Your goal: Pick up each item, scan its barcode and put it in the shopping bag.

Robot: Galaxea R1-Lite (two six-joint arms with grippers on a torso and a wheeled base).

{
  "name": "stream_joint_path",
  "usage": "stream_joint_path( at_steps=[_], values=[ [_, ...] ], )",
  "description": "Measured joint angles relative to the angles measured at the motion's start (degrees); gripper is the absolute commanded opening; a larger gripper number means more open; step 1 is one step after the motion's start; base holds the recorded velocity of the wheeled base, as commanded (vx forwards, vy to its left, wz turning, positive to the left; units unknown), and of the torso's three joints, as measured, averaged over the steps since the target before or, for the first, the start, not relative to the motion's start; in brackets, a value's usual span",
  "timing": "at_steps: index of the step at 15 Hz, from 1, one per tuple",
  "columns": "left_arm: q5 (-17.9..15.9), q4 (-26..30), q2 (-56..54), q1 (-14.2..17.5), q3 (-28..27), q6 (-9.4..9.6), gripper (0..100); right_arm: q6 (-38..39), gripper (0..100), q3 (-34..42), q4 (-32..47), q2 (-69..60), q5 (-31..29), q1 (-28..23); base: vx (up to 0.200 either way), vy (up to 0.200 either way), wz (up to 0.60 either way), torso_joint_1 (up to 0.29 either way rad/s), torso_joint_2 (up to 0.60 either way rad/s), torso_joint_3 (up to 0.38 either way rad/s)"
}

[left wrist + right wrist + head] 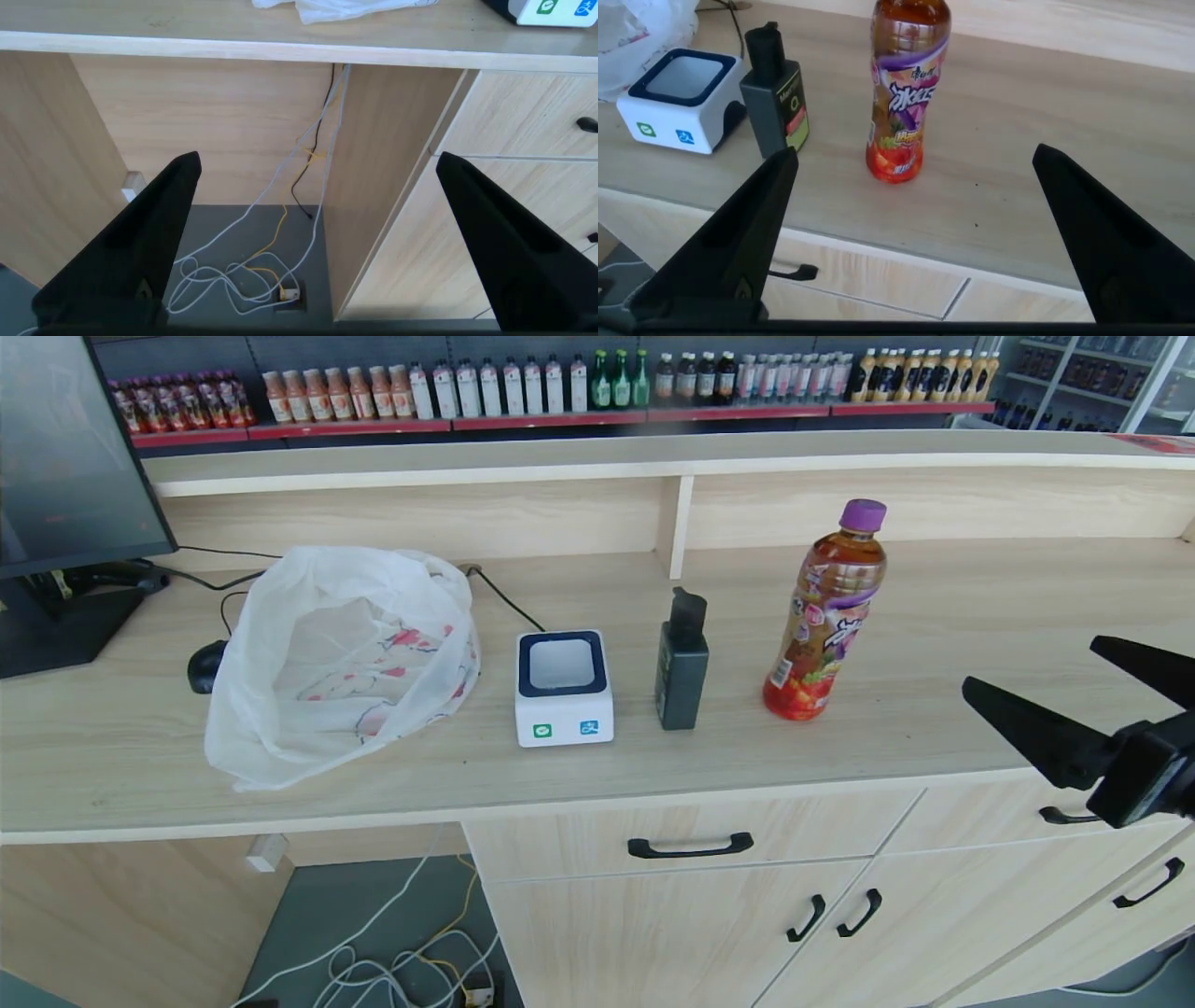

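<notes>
Dark monitor point(65, 439) on its stand at the far left of a pale wooden counter point(980, 616), black mouse point(205, 667) nearby. Behind, red shelves point(560, 422) lined with bottles. Below, cabinet fronts with black handles point(690, 846); loose cables point(373, 980) on the floor.

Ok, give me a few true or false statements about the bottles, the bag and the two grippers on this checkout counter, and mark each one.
1. The juice bottle stands upright on the counter, next to the dark bottle. True.
2. The dark bottle lies inside the shopping bag. False: it stands outside the bag, between the scanner and the juice bottle.
3. The left gripper and the right gripper both have their fingers open. True.
4. The right gripper holds the juice bottle. False: it is apart from the bottle and holds nothing.
</notes>
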Motion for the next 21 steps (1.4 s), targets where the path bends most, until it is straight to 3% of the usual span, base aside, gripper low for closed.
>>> stream_joint_path(
  at_steps=[6, 10, 13, 18, 21],
  values=[
    [0.0, 0.0, 0.0, 0.0, 0.0, 0.00, 100, 0.2, 100, -0.1, -15.1, 11.3, -16.5, 12.8, 0.000, 0.000, 0.00, 0.000, 0.00, 0.000],
    [0.0, 0.0, 0.0, 0.0, 0.0, 0.00, 100, 0.2, 100, 0.2, -29.7, 20.6, -22.3, 17.8, 0.000, 0.000, 0.00, 0.000, 0.00, 0.000],
    [0.0, 0.0, 0.0, 0.0, 0.0, 0.00, 100, 0.8, 100, 1.0, -34.1, 26.8, -22.2, 19.8, 0.000, 0.000, 0.00, 0.000, 0.00, 0.000],
    [0.0, 0.0, 0.0, 0.0, 0.0, 0.00, 100, 4.7, 100, -0.4, -37.7, 34.4, -13.3, 20.1, 0.000, 0.000, 0.00, 0.000, 0.00, 0.000],
    [0.0, 0.0, 0.0, 0.0, 0.0, 0.00, 100, 5.5, 100, -2.3, -40.3, 37.8, -12.7, 20.1, 0.000, 0.000, 0.00, 0.000, 0.00, 0.000]
  ],
)
